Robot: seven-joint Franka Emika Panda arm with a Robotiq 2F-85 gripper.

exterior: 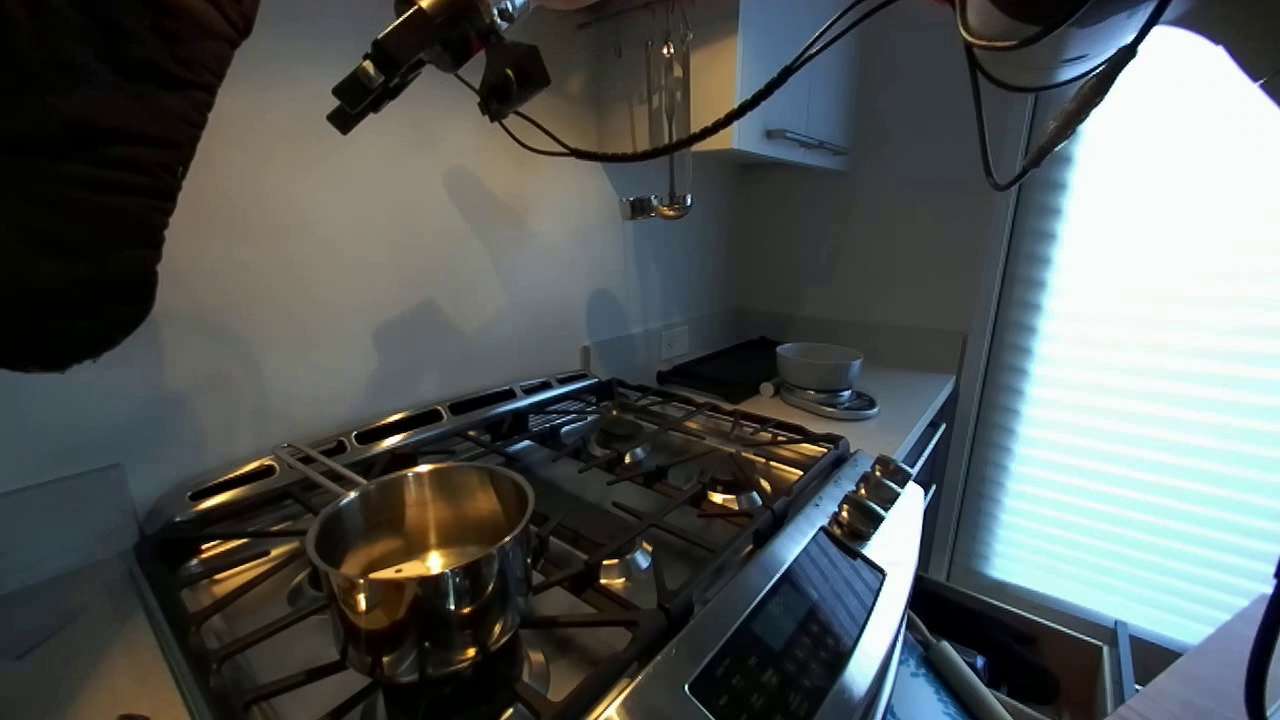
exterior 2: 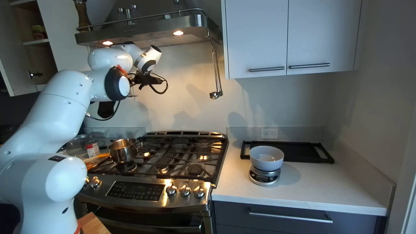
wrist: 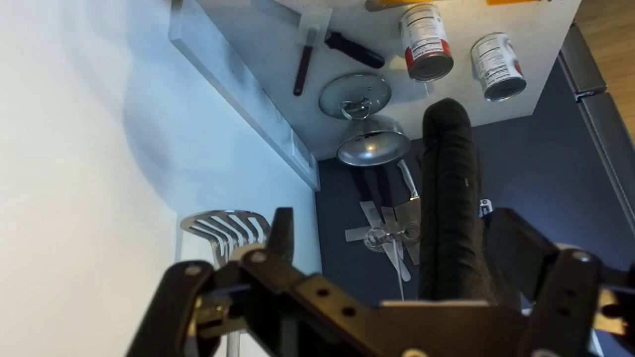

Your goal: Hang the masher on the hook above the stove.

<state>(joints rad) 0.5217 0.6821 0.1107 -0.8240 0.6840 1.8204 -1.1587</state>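
Two black fingers (wrist: 282,233) of the gripper (wrist: 393,218) stand spread wide apart in the wrist view, with nothing seen held between them. Just past the finger nearer the pale wall (wrist: 74,173), outside the gap, is the masher (wrist: 223,230): a shiny slotted metal head, its thin handle running on behind the gripper's own parts. This view appears upside down, so the masher seems to hang head down alongside the wall; whether it touches the gripper cannot be told. Ahead of the gripper, beyond the gap, hangs a dark oven mitt (wrist: 449,198). Above the gripper, in an exterior view, is the steel range hood (exterior 2: 146,31); the hook meant for the masher cannot be made out. Judging from this, the hanging looks done or nearly so, since the masher seems to hang by itself, though its hold on the hook cannot be confirmed. Probably all that is left is backing the gripper away without knocking the handle. Well below the gripper is the stove (exterior 2: 177,159), with a steel pot (exterior 2: 123,151) on its grates. Well behind the gripper, on the side opposite the mitt, metal ladles (exterior: 674,206) hang. Far below and ahead, two cans (wrist: 425,37) stand on the bench (wrist: 516,20).
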